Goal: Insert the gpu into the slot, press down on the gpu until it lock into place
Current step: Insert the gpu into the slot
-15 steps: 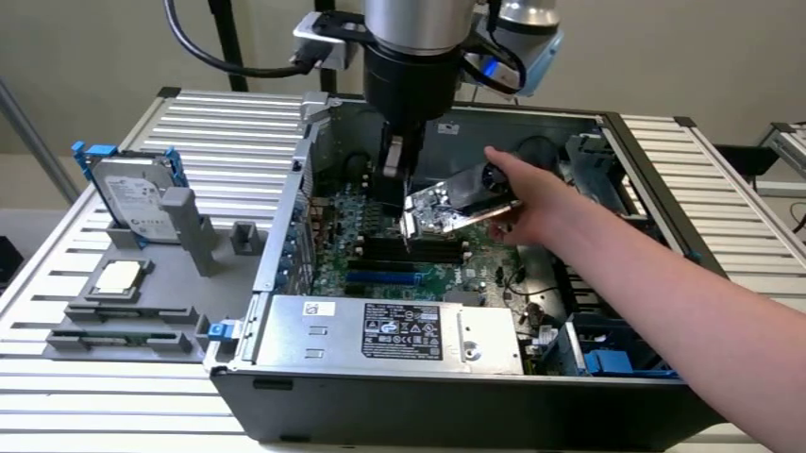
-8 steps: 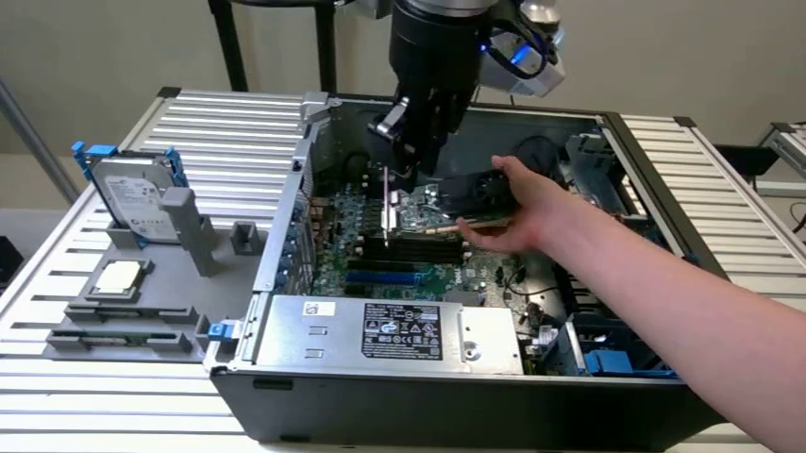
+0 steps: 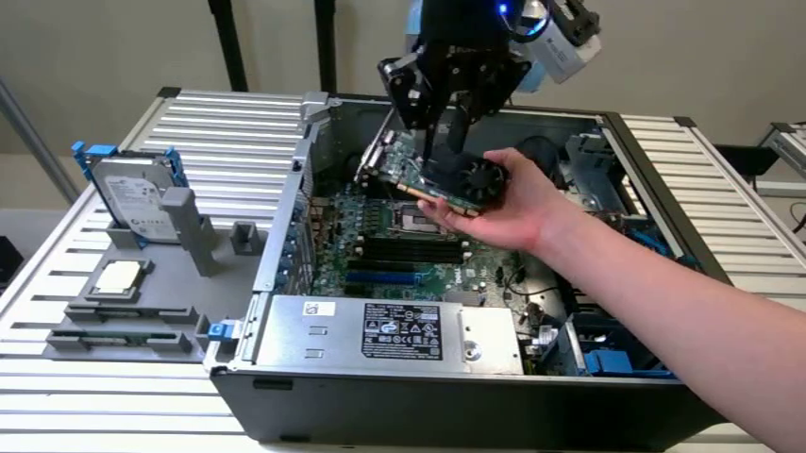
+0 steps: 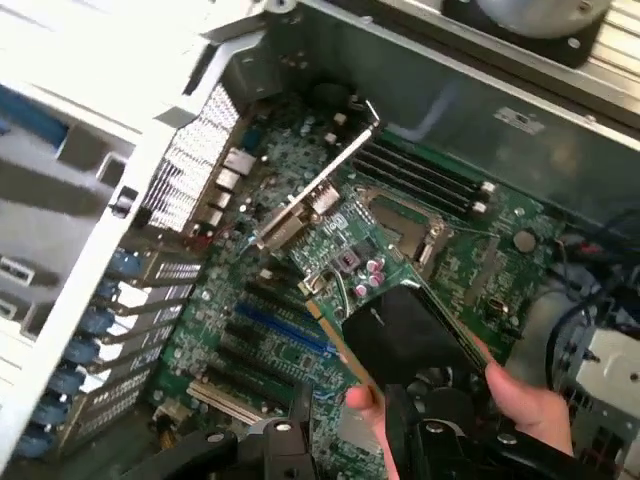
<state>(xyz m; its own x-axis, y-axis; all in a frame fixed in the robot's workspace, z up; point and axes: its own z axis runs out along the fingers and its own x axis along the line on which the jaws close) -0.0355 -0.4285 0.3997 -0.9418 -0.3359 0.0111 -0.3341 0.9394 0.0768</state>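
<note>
Nearest me, the silver power-supply box sits along the front edge of the open computer case. Sweeping from the exterior view's left: a hard drive stands on the bench beside the case, and a loose processor chip lies nearer the bench's front edge. Inside the case, the bright-blue slot is bare on the motherboard, just behind the power supply.

Above it, and well clear of it, comes the action. The gripper hangs over the middle of the case with its fingers partly open, clamped on nothing. The gpu is up in the air right at those fingers, tilted. A person's hand, reaching in from the exterior view's right, grips it at the fan end.

So the card isn't seated, and it's the hand that carries it. As I judge it, a good insertion needs a grip on the card's upper edge, away from the fan and those human fingers. The card has to be levelled so its connector edge runs parallel to the blue strip, with the bracket towards the case's rear wall. Then it's straight down with even pressure along the top edge; a skewed entry could jam or strain the slot.
</note>
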